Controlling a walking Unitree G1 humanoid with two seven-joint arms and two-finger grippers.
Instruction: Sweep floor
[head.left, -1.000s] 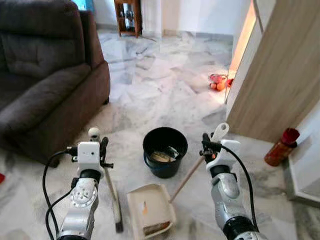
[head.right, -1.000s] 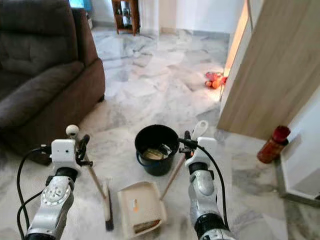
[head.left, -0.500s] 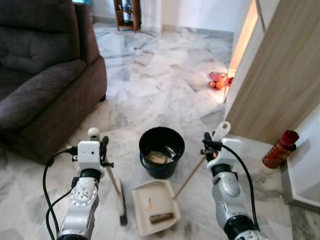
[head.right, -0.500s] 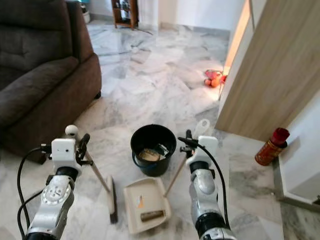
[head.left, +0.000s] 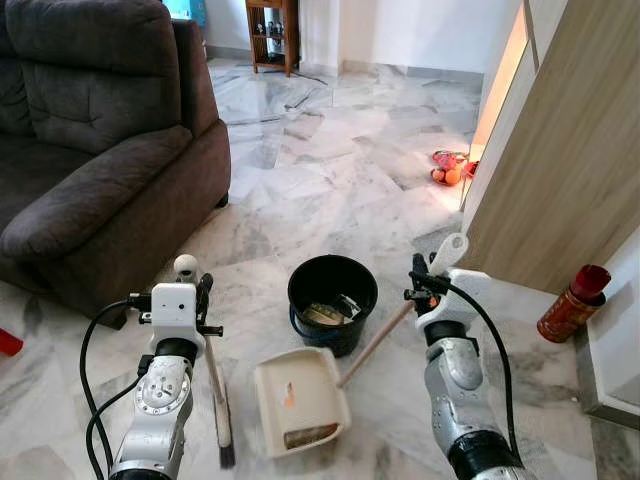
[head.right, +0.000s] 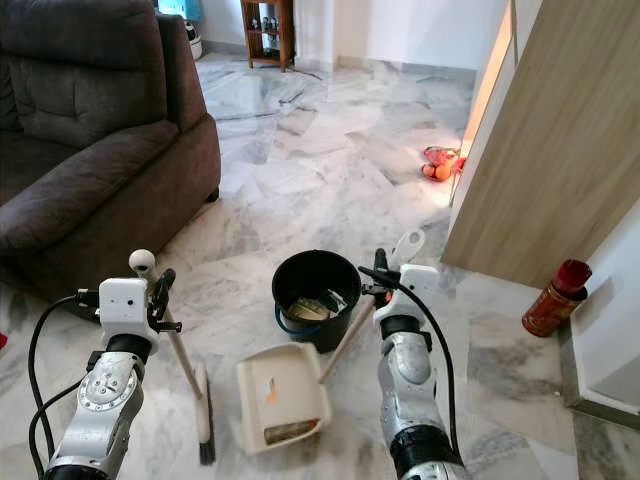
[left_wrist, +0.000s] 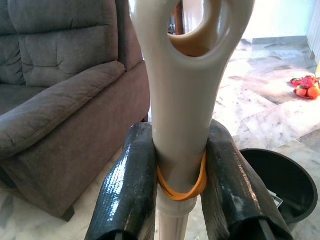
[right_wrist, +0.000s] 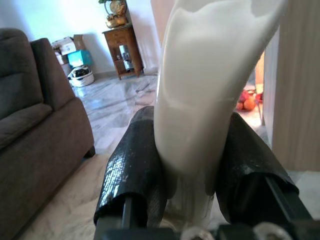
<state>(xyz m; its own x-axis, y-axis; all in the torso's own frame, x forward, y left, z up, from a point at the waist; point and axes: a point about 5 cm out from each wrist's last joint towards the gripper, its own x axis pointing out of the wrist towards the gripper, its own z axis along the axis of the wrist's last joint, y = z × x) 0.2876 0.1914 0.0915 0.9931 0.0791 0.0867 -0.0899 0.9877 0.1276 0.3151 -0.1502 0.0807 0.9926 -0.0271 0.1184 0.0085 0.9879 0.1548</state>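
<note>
Since half a second ago: dustpan (head.left: 300, 398) tipped back a little, debris slid toward its rear edge, brush head (head.left: 221, 415) drawn slightly away from it. At far left, dark brown sofa (head.left: 90, 150) on the marble floor (head.left: 330, 170). Next, left gripper (left_wrist: 177, 185) clamped on the cream broom handle (left_wrist: 180, 100), an orange rubber band (left_wrist: 182, 184) wrapped beneath the fingers (left_wrist: 127, 190). Centre, black bucket (head.left: 332, 300) with scraps inside, just behind the dustpan. Then right gripper (right_wrist: 192, 175) pinching the cream dustpan handle (right_wrist: 205, 85), wooden shaft angled down to the pan. Farther right, wooden panel (head.left: 570, 160), orange fruit (head.left: 448, 172) by its base, red bottle (head.left: 573, 302).
</note>
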